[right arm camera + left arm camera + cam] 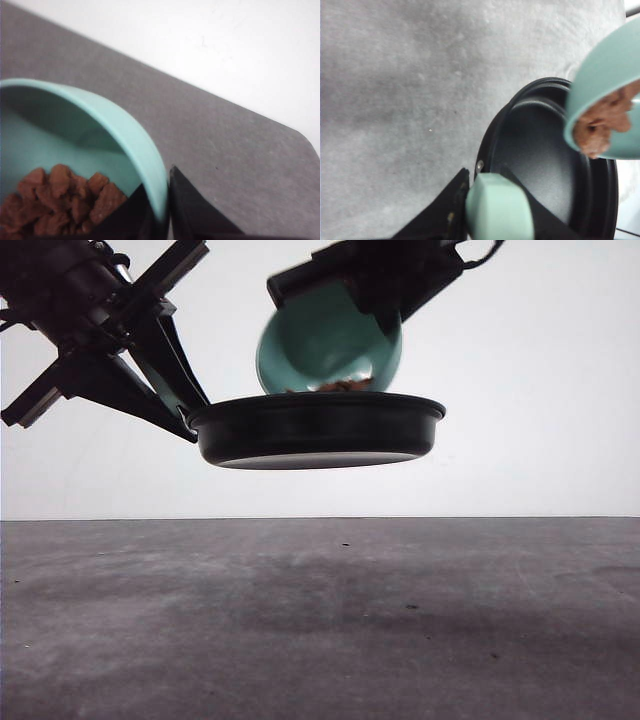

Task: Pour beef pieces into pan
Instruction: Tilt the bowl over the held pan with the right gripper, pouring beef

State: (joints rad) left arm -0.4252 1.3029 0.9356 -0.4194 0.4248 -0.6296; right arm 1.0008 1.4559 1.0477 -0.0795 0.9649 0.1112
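Pouring begun, unfinished: left end effector [485, 210] clamped on pan [318, 427] handle, right end effector [162, 212] clamped on tilted bowl [328, 340] rim, beef pieces [602, 125] at its lip, pan empty.

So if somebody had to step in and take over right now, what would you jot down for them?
Left gripper: shut on the pan's handle, holding the pan in the air above the table.
Right gripper: shut on the bowl's rim, bowl tipped steeply over the pan.
Beef: piled at the bowl's lower lip, just above the pan. The pan floor visible in the left wrist view is bare.
Done: both lifted, bowl lined up and tilted.
Left: tip further until the beef slides into the pan, then probably set both down.
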